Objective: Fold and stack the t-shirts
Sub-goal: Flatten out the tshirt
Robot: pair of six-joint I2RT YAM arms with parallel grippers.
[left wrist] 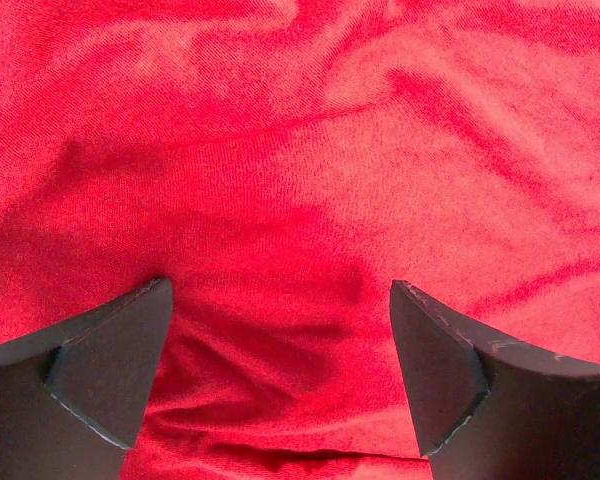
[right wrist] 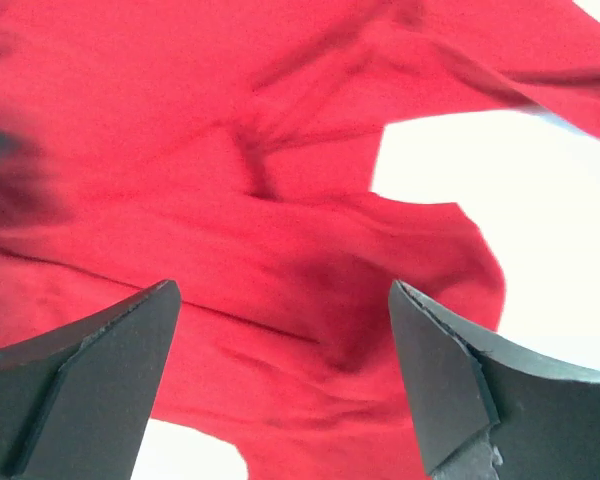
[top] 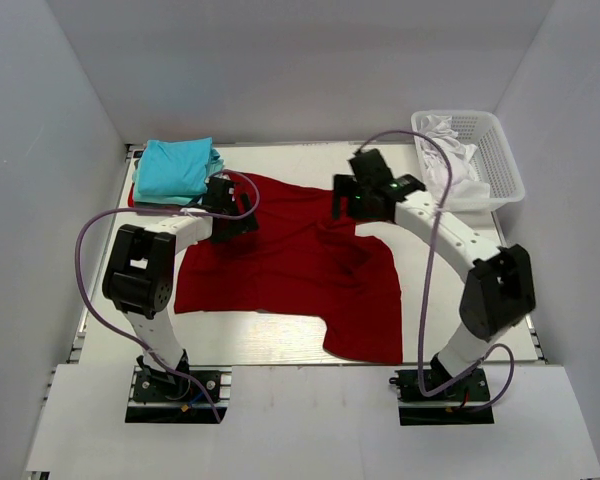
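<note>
A large dark red t-shirt (top: 290, 262) lies spread and wrinkled across the middle of the table. It fills the left wrist view (left wrist: 310, 170) and most of the right wrist view (right wrist: 240, 190). A folded turquoise t-shirt (top: 176, 167) sits at the back left. My left gripper (top: 232, 216) is open and empty, close over the red shirt's left part (left wrist: 280, 375). My right gripper (top: 347, 197) is open and empty, above the shirt's upper right edge (right wrist: 285, 380).
A white mesh basket (top: 491, 160) with white cloth (top: 450, 165) in it stands at the back right. Bare white table (right wrist: 460, 190) shows to the right of the red shirt. Grey walls enclose the table on three sides.
</note>
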